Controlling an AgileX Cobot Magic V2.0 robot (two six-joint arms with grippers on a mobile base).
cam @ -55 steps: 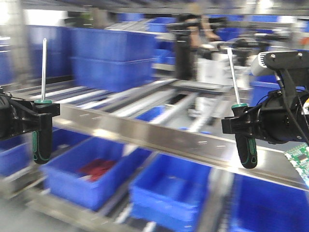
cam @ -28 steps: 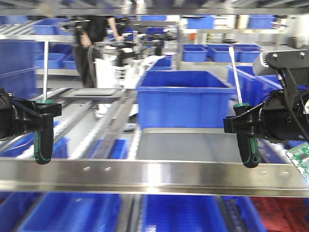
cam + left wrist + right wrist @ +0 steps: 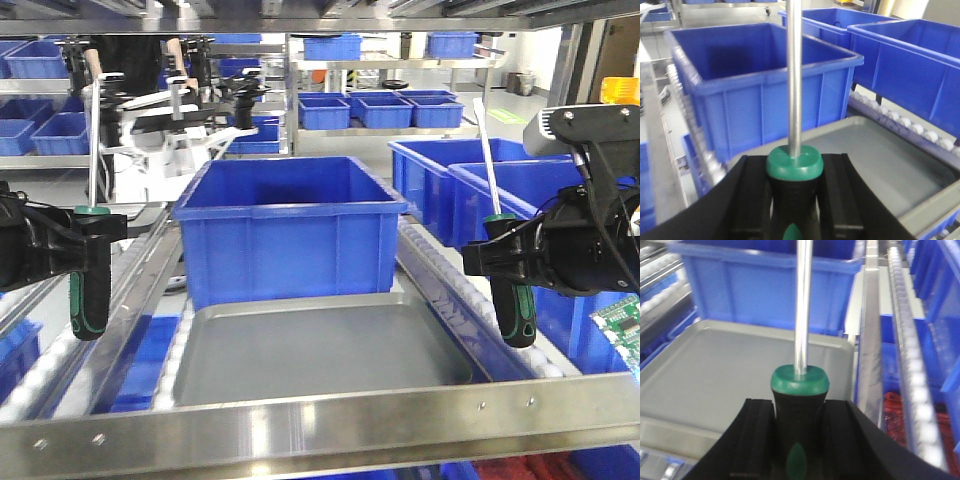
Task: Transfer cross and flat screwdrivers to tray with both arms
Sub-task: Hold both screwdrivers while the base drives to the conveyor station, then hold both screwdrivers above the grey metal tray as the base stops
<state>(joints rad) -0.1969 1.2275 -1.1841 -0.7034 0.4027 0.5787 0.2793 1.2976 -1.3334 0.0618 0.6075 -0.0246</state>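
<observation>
My left gripper (image 3: 92,228) is shut on a screwdriver (image 3: 88,290) with a black and green handle, its steel shaft pointing up; it also shows in the left wrist view (image 3: 793,165). My right gripper (image 3: 505,250) is shut on a second black and green screwdriver (image 3: 516,310), shaft up, also seen in the right wrist view (image 3: 800,385). Both tips are too small to tell cross from flat. A grey metal tray (image 3: 310,355) lies on the roller rack between the two grippers, below them. It also shows in the left wrist view (image 3: 880,160) and the right wrist view (image 3: 720,370).
A large blue bin (image 3: 285,225) stands just behind the tray. More blue bins (image 3: 480,185) sit to the right and on shelves behind. A steel rail (image 3: 330,425) crosses the front. Roller tracks (image 3: 450,290) flank the tray. A person (image 3: 150,60) stands far back left.
The whole view has swung sideways across the racks; the tray and large blue bin now sit centred between the grippers. Both grippers keep the same hold on their screwdrivers.
</observation>
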